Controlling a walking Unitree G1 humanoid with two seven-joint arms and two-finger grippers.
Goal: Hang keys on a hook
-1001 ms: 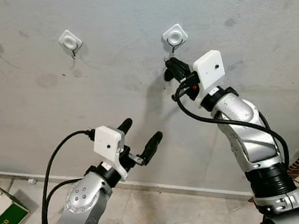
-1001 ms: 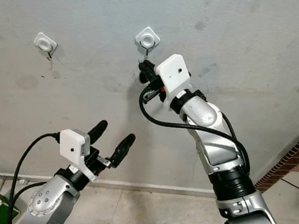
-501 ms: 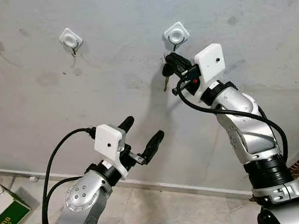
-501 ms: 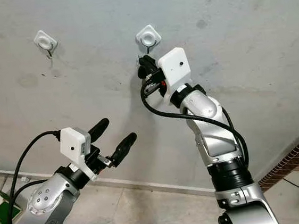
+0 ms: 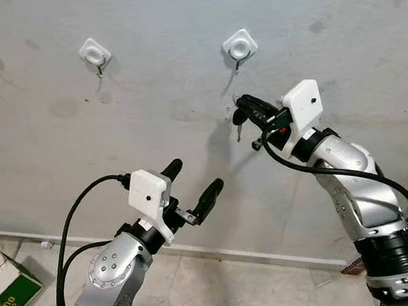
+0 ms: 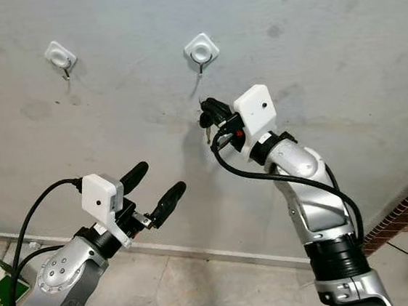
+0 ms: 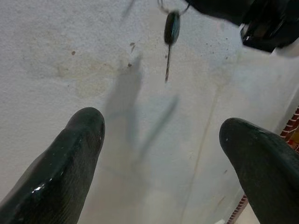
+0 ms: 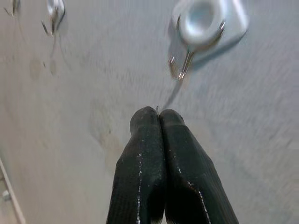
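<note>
- The left end effector [image 5: 193, 188] hovers low, fingers spread wide, holding nothing.
- The right end effector [image 5: 245, 110] pinches the keys [image 5: 238, 122], which dangle blade-down at its tip.
- The target hook [image 5: 239, 48] sits on the wall at twelve o'clock from the keys, nearest the right arm.

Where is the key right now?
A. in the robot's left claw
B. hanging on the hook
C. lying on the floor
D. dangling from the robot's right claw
D: the key dangles from the shut right claw, below the bare hook; the left claw is open and empty.
</note>
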